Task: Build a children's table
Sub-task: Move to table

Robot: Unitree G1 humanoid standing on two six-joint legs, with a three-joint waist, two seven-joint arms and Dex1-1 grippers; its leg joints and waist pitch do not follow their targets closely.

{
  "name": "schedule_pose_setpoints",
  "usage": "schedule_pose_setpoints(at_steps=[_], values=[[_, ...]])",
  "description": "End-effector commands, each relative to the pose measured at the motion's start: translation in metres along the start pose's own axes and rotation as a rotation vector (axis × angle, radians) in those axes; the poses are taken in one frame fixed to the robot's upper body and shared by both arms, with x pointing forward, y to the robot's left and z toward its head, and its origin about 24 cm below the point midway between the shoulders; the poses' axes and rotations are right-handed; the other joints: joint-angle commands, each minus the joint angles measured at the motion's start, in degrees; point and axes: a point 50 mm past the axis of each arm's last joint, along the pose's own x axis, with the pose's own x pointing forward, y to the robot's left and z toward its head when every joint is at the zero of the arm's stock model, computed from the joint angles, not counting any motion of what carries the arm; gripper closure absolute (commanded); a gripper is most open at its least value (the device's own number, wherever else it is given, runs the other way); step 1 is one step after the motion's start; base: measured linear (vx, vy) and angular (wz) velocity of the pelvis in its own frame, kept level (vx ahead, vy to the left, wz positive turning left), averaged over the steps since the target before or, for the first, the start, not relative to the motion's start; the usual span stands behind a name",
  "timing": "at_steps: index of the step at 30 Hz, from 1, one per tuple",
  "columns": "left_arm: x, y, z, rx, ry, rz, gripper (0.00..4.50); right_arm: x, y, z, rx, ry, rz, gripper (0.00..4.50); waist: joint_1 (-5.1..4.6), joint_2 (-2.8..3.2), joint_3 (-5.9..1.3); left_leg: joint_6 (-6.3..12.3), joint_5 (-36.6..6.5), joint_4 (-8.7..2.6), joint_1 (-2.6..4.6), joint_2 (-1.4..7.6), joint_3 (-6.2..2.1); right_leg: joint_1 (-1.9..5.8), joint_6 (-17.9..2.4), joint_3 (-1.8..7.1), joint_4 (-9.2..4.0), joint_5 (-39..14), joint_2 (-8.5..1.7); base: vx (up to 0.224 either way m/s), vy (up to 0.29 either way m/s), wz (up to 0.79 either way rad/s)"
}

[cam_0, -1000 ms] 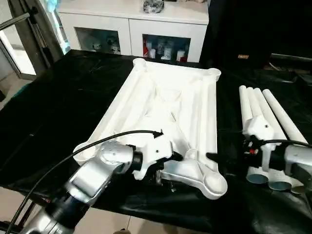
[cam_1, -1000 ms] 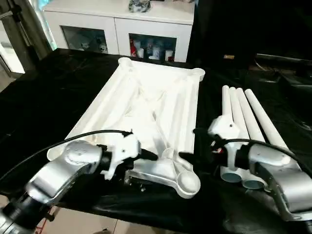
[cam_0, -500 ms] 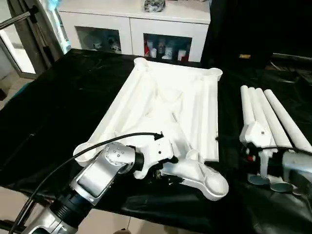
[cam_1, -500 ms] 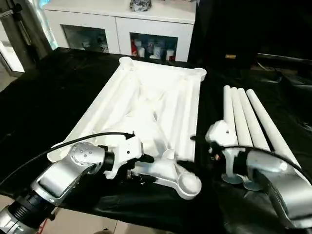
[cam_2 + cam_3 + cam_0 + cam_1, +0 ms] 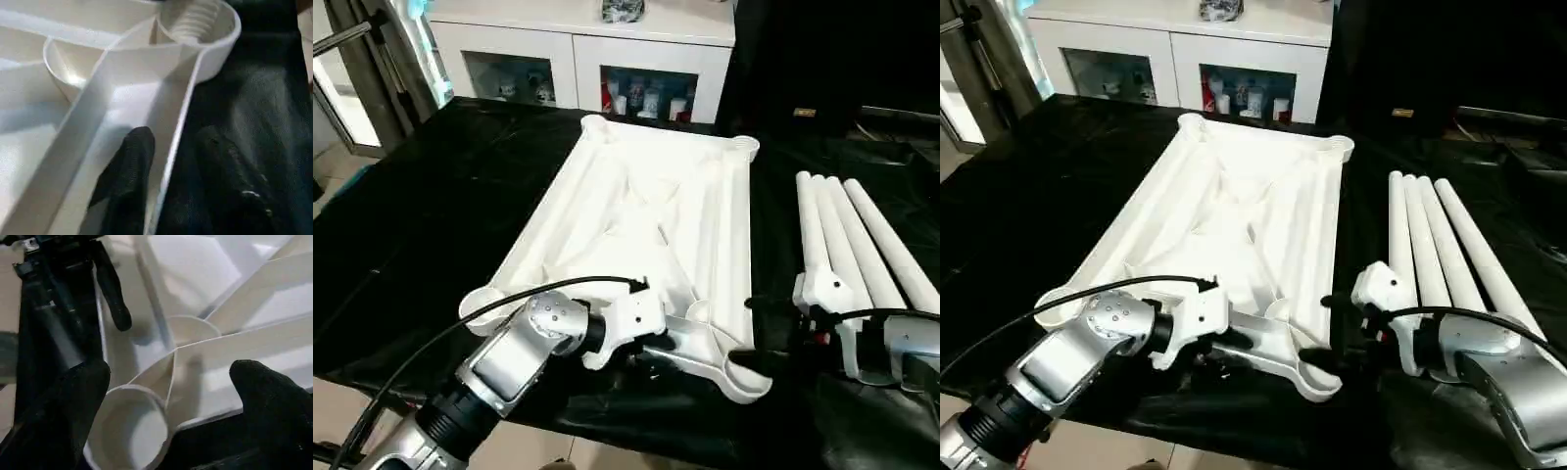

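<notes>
The table top (image 5: 646, 211) is lying underside-up across the black-draped bench (image 5: 421, 215), ribs and X-brace showing, round sockets at its corners. Judged stiff, light for its span, and slick on the smooth plastic; the near rim wall and rib edges are looking like the best purchase, since the flat panels offer nothing to pinch.

Four tapered legs (image 5: 847, 230) are lying side by side to the robot's right of the top, close but apart from it. Likely to roll if nudged; best taken across the tube, near the wide end.

The left gripper (image 5: 168, 161) is straddling the near rim wall, one finger inside, one outside, jaws part-way in; whether clamped yet cannot be told.

The right gripper (image 5: 171, 387) is hanging with jaws wide apart either side of the near right corner socket (image 5: 129, 428), gripping nothing.
</notes>
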Motion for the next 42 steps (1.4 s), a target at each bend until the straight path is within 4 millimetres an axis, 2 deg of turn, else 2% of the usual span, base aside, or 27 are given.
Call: schedule_pose_setpoints(at_steps=[1, 3, 7, 8, 10, 11, 14, 16, 17, 18, 20, 26, 30, 31, 38, 42], values=[[0.0, 0.003, -0.001, 0.049, 0.053, -0.016, 3.24, 0.0, 0.001, 0.003, -0.014, 0.009, 0.023, 0.0, 0.13, -1.03, -2.96, 5.25, -2.15, -5.1, -0.51, 5.35, -1.99, 2.98, -13.64, 2.91, -4.39, -14.27, -5.55, 0.0, 0.0, 0.0], [0.001, 0.005, -0.003, 0.076, 0.076, -0.001, 3.33, -0.001, 0.001, 0.004, -0.019, 0.012, 0.024, 0.0, 0.15, -0.98, -3.06, 5.5, -1.71, -4.98, -0.41, 5.36, -1.86, 2.87, -13.61, 2.82, -4.33, -13.42, -5.43, 0.0, 0.0, 0.0], [0.003, 0.008, -0.004, 0.1, 0.084, 0.016, 3.65, -0.001, 0.0, 0.004, -0.022, 0.015, 0.022, 0.0, 0.11, -0.95, -3.17, 5.33, -0.9, -4.96, -0.6, 5.58, -1.91, 3.18, -14.17, 2.64, -4.1, -11.68, -5.69, 0.0, 0.0, 0.0], [0.004, 0.009, -0.004, 0.114, 0.089, 0.03, 3.71, -0.001, 0.0, 0.005, -0.024, 0.016, 0.02, 0.0, 0.18, -0.71, -3.2, 5.3, -0.86, -4.89, -0.54, 5.57, -1.81, 3.1, -14.52, 2.56, -4.1, -11.26, -5.68, 0.0, 0.0, 0.0], [0.005, 0.01, -0.005, 0.123, 0.091, 0.041, 3.79, 0.0, 0.0, 0.004, -0.024, 0.016, 0.02, 0.0, 0.18, -0.66, -3.14, 5.21, -1.44, -4.93, -0.56, 5.62, -1.78, 3.09, -14.64, 2.5, -4.22, -11.65, -5.69, 0.0, 0.0, 0.0], [0.006, 0.01, -0.006, 0.132, 0.094, 0.053, 4.06, 0.0, 0.0, 0.004, -0.024, 0.016, 0.02, 0.0, 0.15, -0.75, -3.14, 4.92, -2.08, -4.99, -0.6, 5.67, -1.78, 3.21, -14.51, 2.47, -4.26, -12.38, -5.78, 0.0, 0.0, 0.0], [0.005, 0.011, -0.008, 0.137, 0.087, 0.071, 4.12, 0.002, 0.001, 0.004, -0.023, 0.011, 0.019, 0.0, 0.07, -0.51, -3.02, 4.22, -3.41, -5.17, -0.8, 5.62, -1.93, 3.33, -13.5, 2.35, -4.56, -14.88, -5.82, 0.0, 0.0, 0.0], [0.005, 0.011, -0.008, 0.138, 0.084, 0.074, 4.26, 0.002, 0.001, 0.004, -0.023, 0.01, 0.019, 0.0, -0.19, -0.63, -3.11, 3.8, -3.42, -5.21, -0.95, 5.68, -2.02, 3.49, -13.16, 2.3, -4.47, -15.09, -5.91, 0.0, 0.0, 0.0], [0.003, 0.012, -0.007, 0.131, 0.071, 0.085, 4.26, 0.003, 0.001, 0.004, -0.024, 0.006, 0.013, 0.0, -0.33, -0.34, -3.11, 3.65, -3.49, -5.19, -1.0, 5.63, -2.07, 3.49, -13.19, 2.27, -4.43, -14.92, -5.9, 0.0, 0.0, 0.0], [-0.001, 0.014, -0.003, 0.098, 0.035, 0.121, 4.34, 0.004, 0.0, 0.004, -0.023, 0.001, 0.001, 0.0, -0.58, -0.55, -3.11, 3.58, -3.54, -5.15, -1.06, 5.58, -2.0, 3.53, -13.17, 2.28, -4.54, -14.86, -5.89, 0.0, 0.0, 0.0], [-0.002, 0.015, -0.001, 0.089, 0.023, 0.138, 4.45, 0.005, 0.0, 0.003, -0.023, 0.0, -0.001, 0.0, -0.91, -0.47, -3.13, 3.5, -3.33, -5.13, -1.2, 5.51, -2.03, 3.6, -13.43, 2.2, -4.48, -14.66, -5.84, 0.0, 0.0, 0.0], [-0.01, 0.022, -0.002, 0.095, 0.007, 0.221, 4.45, 0.008, 0.001, 0.002, -0.02, -0.005, -0.004, 0.0, -0.93, -0.27, -3.17, 4.03, -3.27, -5.05, -0.96, 5.52, -1.97, 3.4, -13.82, 2.13, -4.51, -14.21, -5.65, 0.0, 0.0, 0.0], [-0.02, 0.028, -0.003, 0.103, 0.015, 0.279, 4.45, 0.009, 0.0, 0.003, -0.021, -0.013, -0.011, 0.0, -0.81, -0.07, -3.33, 4.2, -2.21, -5.01, -0.89, 5.66, -2.04, 3.33, -14.33, 2.07, -4.17, -11.86, -5.61, 0.0, 0.0, 0.0], [-0.025, 0.031, -0.003, 0.103, 0.021, 0.3, 4.45, 0.01, -0.001, 0.004, -0.023, -0.015, -0.014, 0.0, -0.79, -0.27, -3.36, 4.34, -1.92, -5.02, -0.9, 5.67, -2.03, 3.35, -14.51, 2.05, -4.09, -11.22, -5.63, 0.0, 0.0, 0.0], [-0.049, 0.045, -0.011, 0.1, 0.065, 0.393, 4.45, 0.014, -0.002, 0.005, -0.028, -0.023, -0.018, 0.0, -0.67, -0.13, -3.47, 5.18, -0.3, -4.84, -1.09, 5.56, -1.98, 3.41, -15.5, 1.92, -3.67, -8.32, -5.75, 0.0, 0.0, 0.0], [-0.053, 0.047, -0.015, 0.103, 0.07, 0.409, 4.45, 0.015, -0.001, 0.006, -0.03, -0.027, -0.016, 0.0, -0.63, -0.06, -3.48, 5.06, -0.3, -4.84, -0.89, 5.64, -1.94, 3.23, -15.66, 1.89, -3.67, -8.02, -5.68, 0.0, 0.0, 0.0]])
